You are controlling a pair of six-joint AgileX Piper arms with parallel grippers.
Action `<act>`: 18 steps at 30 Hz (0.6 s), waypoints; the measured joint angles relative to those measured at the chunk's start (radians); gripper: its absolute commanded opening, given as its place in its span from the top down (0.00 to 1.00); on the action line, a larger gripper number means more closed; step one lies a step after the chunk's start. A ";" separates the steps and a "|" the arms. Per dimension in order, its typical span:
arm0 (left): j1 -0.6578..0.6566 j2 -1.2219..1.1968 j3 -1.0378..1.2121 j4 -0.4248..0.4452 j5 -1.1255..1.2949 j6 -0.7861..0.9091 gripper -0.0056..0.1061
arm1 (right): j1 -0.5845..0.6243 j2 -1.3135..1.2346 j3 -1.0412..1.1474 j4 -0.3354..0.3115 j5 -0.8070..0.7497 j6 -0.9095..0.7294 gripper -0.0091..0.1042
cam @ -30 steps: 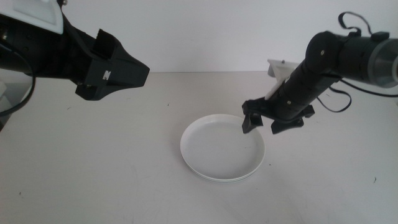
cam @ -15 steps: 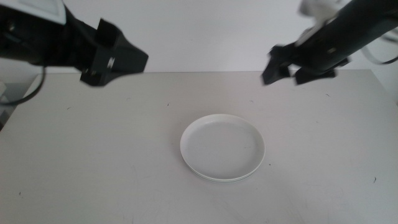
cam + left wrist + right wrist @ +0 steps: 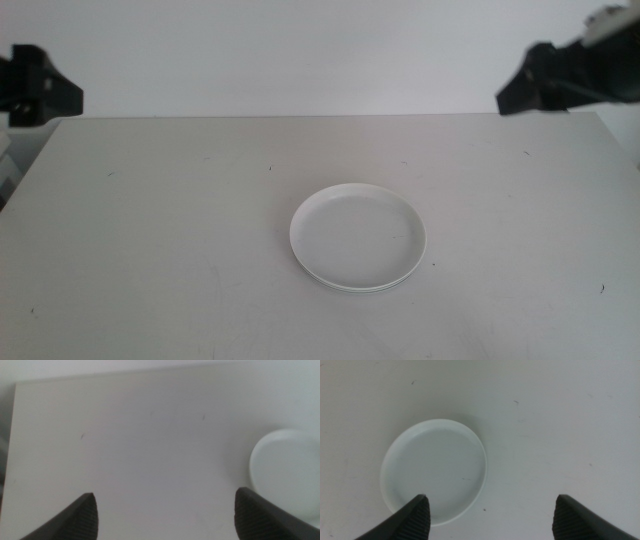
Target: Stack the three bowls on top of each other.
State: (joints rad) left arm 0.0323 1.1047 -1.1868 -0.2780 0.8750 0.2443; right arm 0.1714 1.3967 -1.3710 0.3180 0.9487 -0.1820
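The bowls [image 3: 358, 236] sit nested in one low stack at the middle of the table. The top one looks white, and a thin rim of another [image 3: 352, 288] shows under its near edge. The stack also shows in the right wrist view [image 3: 435, 470] and partly in the left wrist view [image 3: 287, 472]. My left gripper [image 3: 42, 95] hangs at the far left edge, high over the table's back corner, open and holding nothing [image 3: 165, 502]. Far from the stack at the upper right, my right gripper [image 3: 538, 85] is raised, open and holding nothing [image 3: 492, 505].
The white table [image 3: 180, 230] carries only small dark specks around the stack. Its back edge meets a pale wall [image 3: 300, 50].
Both arms have drawn back from the middle. The right gripper has lifted from beside the stack's rim up and to the right. The left has withdrawn to the left edge.
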 measured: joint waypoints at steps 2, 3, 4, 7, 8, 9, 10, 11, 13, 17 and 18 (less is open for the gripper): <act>0.014 -0.064 0.069 -0.054 -0.062 0.041 0.01 | 0.000 -0.058 0.074 -0.015 -0.053 -0.002 0.38; 0.016 -0.094 0.108 -0.078 -0.101 0.059 0.01 | 0.000 -0.093 0.115 -0.025 -0.079 -0.002 0.38; 0.016 -0.137 0.145 -0.096 -0.137 0.072 0.01 | 0.000 -0.129 0.155 -0.038 -0.101 -0.002 0.38; 0.016 -0.231 0.258 -0.121 -0.227 0.088 0.01 | 0.000 -0.236 0.256 -0.076 -0.171 -0.002 0.38; 0.016 -0.264 0.290 -0.122 -0.248 0.091 0.01 | 0.000 -0.274 0.290 -0.091 -0.191 -0.002 0.38; 0.016 -0.297 0.330 -0.123 -0.272 0.095 0.01 | 0.000 -0.311 0.321 -0.103 -0.209 -0.002 0.38; 0.016 -0.332 0.372 -0.125 -0.299 0.102 0.01 | 0.000 -0.341 0.346 -0.111 -0.225 -0.002 0.38; 0.016 -0.363 0.413 -0.128 -0.316 0.110 0.01 | 0.000 -0.378 0.376 -0.118 -0.245 -0.002 0.38; 0.016 -0.448 0.495 -0.129 -0.358 0.124 0.01 | 0.000 -0.450 0.434 -0.128 -0.291 -0.002 0.38; 0.016 -0.628 0.619 -0.135 -0.428 0.132 0.01 | 0.000 -0.584 0.533 -0.147 -0.354 -0.002 0.38; 0.016 -0.673 0.646 -0.136 -0.436 0.132 0.01 | 0.000 -0.617 0.559 -0.150 -0.366 -0.002 0.38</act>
State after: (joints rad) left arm 0.0480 0.4320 -0.5403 -0.4137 0.4386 0.3768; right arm 0.1714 0.7800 -0.8125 0.1676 0.5832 -0.1842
